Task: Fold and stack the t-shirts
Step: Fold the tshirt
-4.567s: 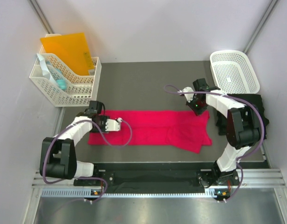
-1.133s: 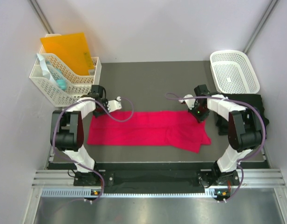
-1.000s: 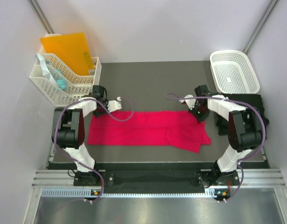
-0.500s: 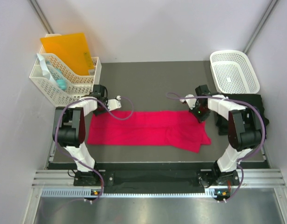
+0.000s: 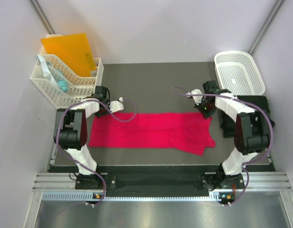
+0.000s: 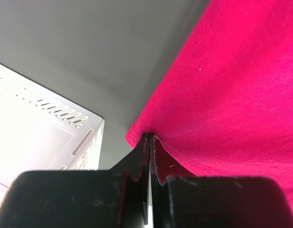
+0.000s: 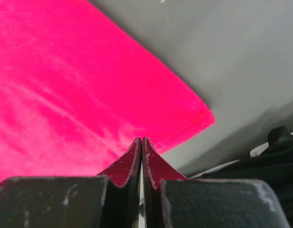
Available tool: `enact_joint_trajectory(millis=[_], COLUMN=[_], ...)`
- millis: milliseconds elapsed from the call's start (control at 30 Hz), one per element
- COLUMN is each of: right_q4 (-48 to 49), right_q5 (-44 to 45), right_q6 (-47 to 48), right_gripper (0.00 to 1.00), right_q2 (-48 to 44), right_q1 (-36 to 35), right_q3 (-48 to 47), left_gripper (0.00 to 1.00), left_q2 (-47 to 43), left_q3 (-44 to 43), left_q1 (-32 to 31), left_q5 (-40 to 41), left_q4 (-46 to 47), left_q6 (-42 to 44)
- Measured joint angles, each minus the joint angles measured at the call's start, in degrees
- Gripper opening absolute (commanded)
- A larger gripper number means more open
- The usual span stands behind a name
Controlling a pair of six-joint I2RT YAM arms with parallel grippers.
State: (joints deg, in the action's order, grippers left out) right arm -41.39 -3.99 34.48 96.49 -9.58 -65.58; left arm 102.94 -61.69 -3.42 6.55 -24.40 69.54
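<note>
Red t-shirt (image 5: 151, 130) clamped in closed left tool (image 6: 150, 137) and right tool (image 7: 141, 140); rack (image 5: 65, 97) holds orange folder (image 5: 68, 50).

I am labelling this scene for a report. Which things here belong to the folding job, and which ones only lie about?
For the job: red t-shirt; black t-shirt.

Only lying about: white lattice basket; white desk rack; orange folder standing in that rack.
</note>
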Motion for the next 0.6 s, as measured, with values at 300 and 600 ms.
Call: enact_joint_trajectory(millis=[300, 600], right_q4=[4.3, 4.6], right_q5=[0.4, 0.0], right_q6=[-0.2, -0.7], right_gripper=[0.00, 0.00], right_q2=[4.8, 5.0], right_q1=[0.5, 1.2], right_q3=[1.7, 1.7], left_gripper=[0.00, 0.21], left_q2=[0.0, 0.0], left_q3=[0.0, 0.2], left_q1=[0.0, 0.0], left_q5=[0.3, 1.9], left_q4=[0.0, 0.2], left_q6=[-0.4, -0.7])
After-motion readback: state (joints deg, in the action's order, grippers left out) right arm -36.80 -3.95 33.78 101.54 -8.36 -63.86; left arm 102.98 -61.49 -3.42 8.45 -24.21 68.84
